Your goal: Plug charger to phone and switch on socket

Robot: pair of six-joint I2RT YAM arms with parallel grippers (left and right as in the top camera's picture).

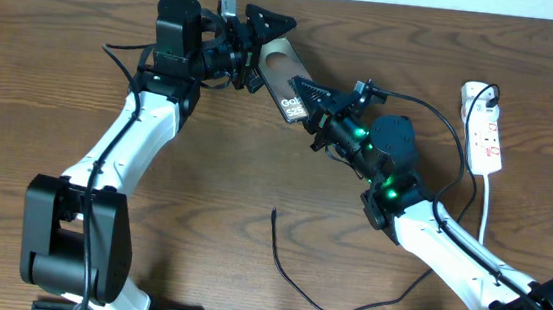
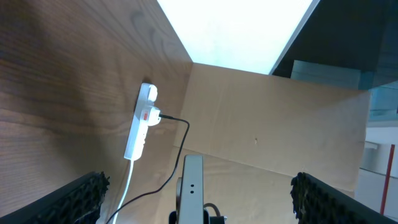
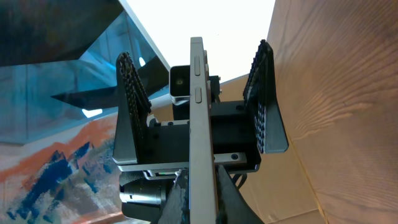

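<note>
My right gripper (image 1: pixel 313 106) is shut on the phone (image 1: pixel 285 76) and holds it edge-on above the table; in the right wrist view the jaws (image 3: pixel 202 196) clamp the phone's thin grey edge (image 3: pixel 200 106). My left gripper (image 1: pixel 258 45) is open, its padded fingers on either side of the phone's far end without touching it. In the left wrist view (image 2: pixel 199 183) the phone edge (image 2: pixel 193 186) stands between the spread fingers. The charger cable (image 1: pixel 291 277) lies loose on the table, its tip (image 1: pixel 273 213) free. Its plug sits in the white socket (image 1: pixel 486 128), which also shows in the left wrist view (image 2: pixel 142 121).
The socket's white cord (image 1: pixel 486 208) runs toward the table's front by my right arm. The charger cable loops along the front edge and passes behind the right arm up to the socket. A wall borders the table's far edge.
</note>
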